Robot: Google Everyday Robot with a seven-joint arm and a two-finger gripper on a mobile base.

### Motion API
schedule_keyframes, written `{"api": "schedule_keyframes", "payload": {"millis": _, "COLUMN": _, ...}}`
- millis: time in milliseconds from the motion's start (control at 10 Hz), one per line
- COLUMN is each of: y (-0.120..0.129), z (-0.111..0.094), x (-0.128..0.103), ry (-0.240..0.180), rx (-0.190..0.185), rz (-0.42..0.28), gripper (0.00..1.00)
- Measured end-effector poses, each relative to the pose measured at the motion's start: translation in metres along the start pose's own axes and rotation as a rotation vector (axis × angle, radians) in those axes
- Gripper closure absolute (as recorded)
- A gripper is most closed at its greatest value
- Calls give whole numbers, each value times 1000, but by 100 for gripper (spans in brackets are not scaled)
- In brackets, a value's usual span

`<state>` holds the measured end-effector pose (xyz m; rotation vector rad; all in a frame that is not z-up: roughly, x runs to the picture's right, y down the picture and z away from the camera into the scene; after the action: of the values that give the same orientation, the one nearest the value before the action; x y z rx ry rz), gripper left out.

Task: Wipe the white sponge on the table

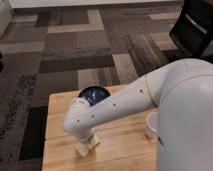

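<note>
- Grey and brown patterned carpet fills the upper half of the view.
- A white robot arm reaches in from the right edge, sloping down toward seven o'clock.
- A light wooden desk lies beneath the arm in the lower half.
- A black chair stands on the carpet at two o'clock.
- A dark blue bowl sits at the desk's far edge, at twelve o'clock from the wrist.
- A white cup, partly hidden by the robot's body, stands at three o'clock from the wrist.
- The sponge, a small off-white block, is held above the desk at seven o'clock from the bowl, directly under the wrist.
- The end effector points down onto the sponge, closed narrow, and appears to pinch it.
- Progress, as a judgement: the sponge looks gripped and held clear of the wood. Wiping strokes across the desk seem to be what is left, and no wiped trail shows.
- No brand, label or writing can be read anywhere.
</note>
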<state>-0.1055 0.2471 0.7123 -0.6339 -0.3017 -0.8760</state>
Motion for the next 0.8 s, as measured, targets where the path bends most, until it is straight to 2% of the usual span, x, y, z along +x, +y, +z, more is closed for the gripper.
{"api": "schedule_keyframes", "payload": {"millis": 200, "y": -11, "z": 2, "x": 9, "ry": 6, "rx": 4, "rz": -3, "gripper": 98}}
{"api": "schedule_keyframes", "payload": {"millis": 400, "y": -10, "z": 10, "x": 18, "ry": -4, "rx": -8, "rz": 17, "gripper": 98}}
{"api": "schedule_keyframes", "payload": {"millis": 600, "y": -3, "z": 14, "x": 32, "ry": 3, "rx": -21, "rz": 51, "gripper": 98}}
{"api": "schedule_keyframes", "payload": {"millis": 700, "y": 11, "z": 12, "x": 52, "ry": 26, "rx": -34, "rz": 100, "gripper": 98}}
{"api": "schedule_keyframes", "payload": {"millis": 800, "y": 18, "z": 10, "x": 61, "ry": 38, "rx": -38, "rz": 124, "gripper": 98}}
